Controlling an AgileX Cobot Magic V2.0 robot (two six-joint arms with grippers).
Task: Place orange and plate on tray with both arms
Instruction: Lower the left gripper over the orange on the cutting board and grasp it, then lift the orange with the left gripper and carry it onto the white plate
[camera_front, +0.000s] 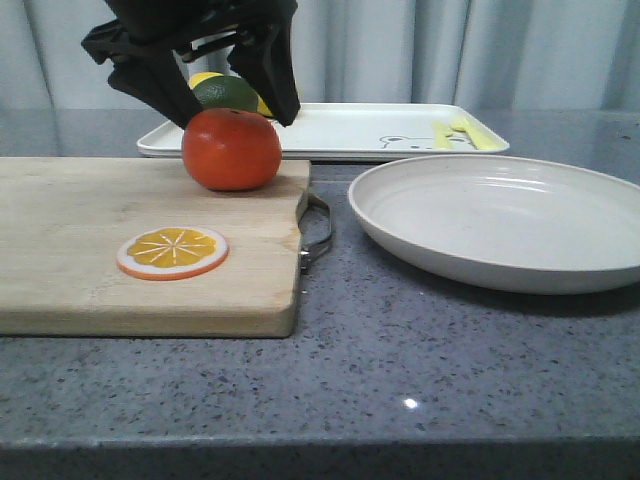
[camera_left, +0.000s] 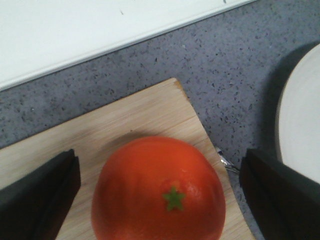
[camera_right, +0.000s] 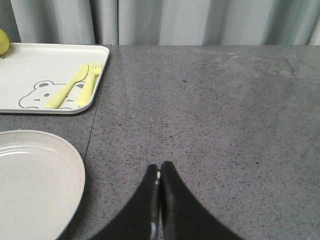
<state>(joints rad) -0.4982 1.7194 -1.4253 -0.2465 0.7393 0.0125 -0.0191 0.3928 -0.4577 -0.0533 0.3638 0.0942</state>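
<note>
The left fingers (camera_front: 232, 112) are spread wide over the orange (camera_front: 231, 149), which sits at the cutting board's (camera_front: 120, 250) far corner — sink lower so they close at its widest part. The right fingers (camera_right: 160, 200) are pressed together over bare tabletop (camera_right: 225, 125) beside the plate (camera_front: 500, 220). The tray (camera_front: 340, 130) lies just beyond the board — an open lane.

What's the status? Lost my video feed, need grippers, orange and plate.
Left gripper open, straddling orange on cutting board. Right gripper shut, empty, beside plate. Tray holds other fruit at its far-left corner; nothing blocking.
</note>
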